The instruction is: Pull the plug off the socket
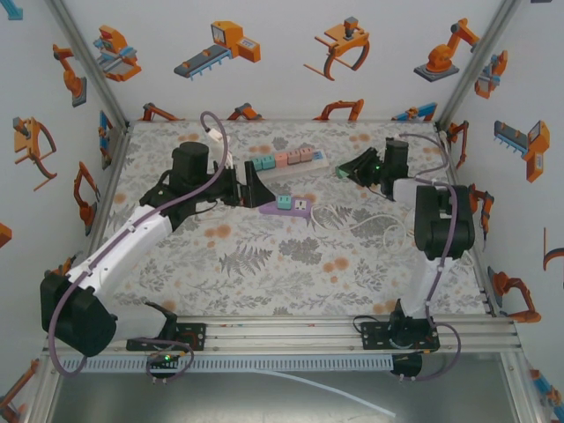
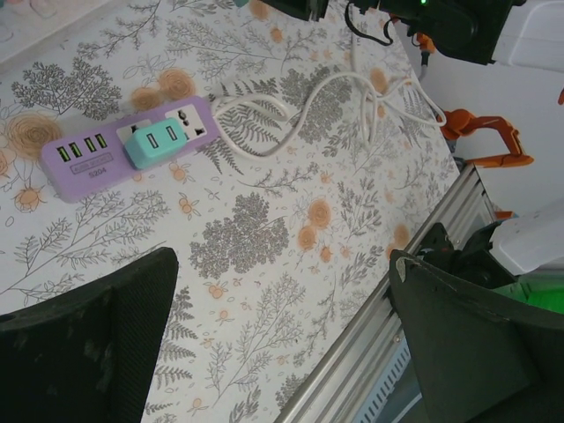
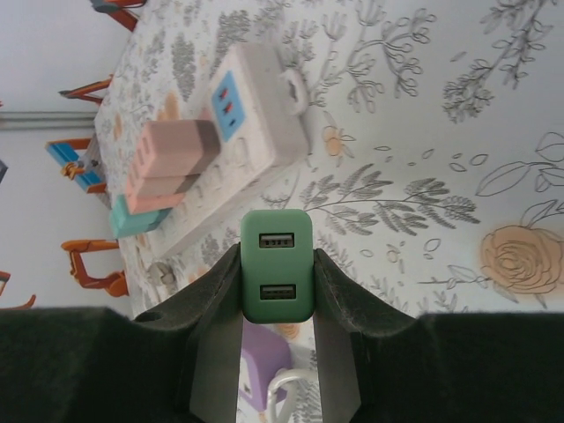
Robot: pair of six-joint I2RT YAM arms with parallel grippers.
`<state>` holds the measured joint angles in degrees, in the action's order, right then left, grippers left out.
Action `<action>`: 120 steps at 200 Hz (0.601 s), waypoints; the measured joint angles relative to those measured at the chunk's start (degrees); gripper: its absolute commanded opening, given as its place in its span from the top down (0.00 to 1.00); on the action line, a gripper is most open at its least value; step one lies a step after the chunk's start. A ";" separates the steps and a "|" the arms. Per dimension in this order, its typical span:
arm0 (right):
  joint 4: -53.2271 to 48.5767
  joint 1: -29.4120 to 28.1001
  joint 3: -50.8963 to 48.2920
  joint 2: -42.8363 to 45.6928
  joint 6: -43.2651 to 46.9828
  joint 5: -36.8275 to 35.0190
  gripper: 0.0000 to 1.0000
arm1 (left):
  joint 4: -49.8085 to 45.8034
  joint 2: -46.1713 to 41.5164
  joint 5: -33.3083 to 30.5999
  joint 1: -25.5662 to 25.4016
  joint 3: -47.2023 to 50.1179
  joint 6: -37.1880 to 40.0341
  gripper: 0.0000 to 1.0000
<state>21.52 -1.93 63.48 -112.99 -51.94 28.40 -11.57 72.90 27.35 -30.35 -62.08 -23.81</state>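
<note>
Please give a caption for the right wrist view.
Right tool holds a green USB plug, clear of the white power strip.

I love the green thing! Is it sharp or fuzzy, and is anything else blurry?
Right wrist view: the green USB plug is sharp between the jaws, the white power strip behind slightly softer. Left wrist view: the dark fingers are fuzzy, the purple power strip clear. Top view: even light, faint shadows.

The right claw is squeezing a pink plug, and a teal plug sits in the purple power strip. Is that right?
Almost. The right claw squeezes a green plug, not a pink one; the right wrist view shows it between the fingers. The teal plug does sit in the purple power strip.
</note>
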 measured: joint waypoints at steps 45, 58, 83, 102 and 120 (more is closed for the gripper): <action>-0.07 0.00 0.02 -2.84 0.31 -0.87 0.70 | -0.50 -0.35 -0.98 -0.02 0.00 0.22 0.03; -0.22 0.00 0.02 -3.08 0.55 -0.96 0.64 | -0.79 -0.35 -1.27 -0.07 0.00 0.22 0.03; -0.52 0.00 0.02 -3.15 1.31 -1.14 0.57 | -1.44 -0.35 -2.29 -0.07 0.00 0.20 0.03; -1.20 0.00 0.00 -3.15 1.64 -1.25 0.54 | -2.16 -0.31 -3.39 -0.07 0.00 0.20 0.03; -1.27 0.00 -0.26 -3.15 1.86 -1.31 0.52 | -2.95 -0.13 -4.22 -0.07 0.00 0.20 0.03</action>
<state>20.25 -1.93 63.22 -116.14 -50.09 27.09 -14.52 72.77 23.14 -30.41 -62.08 -23.62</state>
